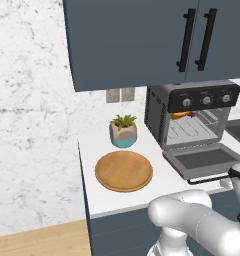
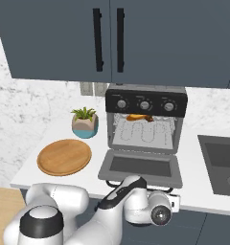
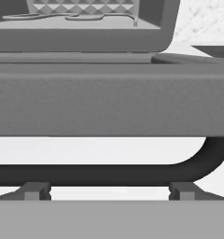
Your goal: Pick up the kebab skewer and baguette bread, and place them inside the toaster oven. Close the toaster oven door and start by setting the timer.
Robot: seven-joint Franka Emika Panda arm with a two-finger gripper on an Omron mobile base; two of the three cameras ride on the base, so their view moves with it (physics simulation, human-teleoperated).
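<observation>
While the toaster oven stands on the white table with its door swung fully down, I hold my fingers spread wide just below the black bar handle, gripping nothing. From the hand view, the two small dark tips rise to either side under that bar, and the toaster oven door lies flat above it, its grey edge running across the view. Seen from the right base view, the door's glass faces upward and its front edge stops short of the table's rim, where my white wrist sits low in front of it. Inside the oven, on the wire rack, the baguette bread shows as a golden-orange shape near the back, with the kebab skewer just beside it as a darker streak; I cannot tell whether the two touch. Three knobs line the dark panel above the opening. Left of the oven, a round wooden plate lies bare on the table, and a small potted plant stands behind it. Blue-grey cabinets with black handles hang overhead, and a dark sink is set into the table to the right.
</observation>
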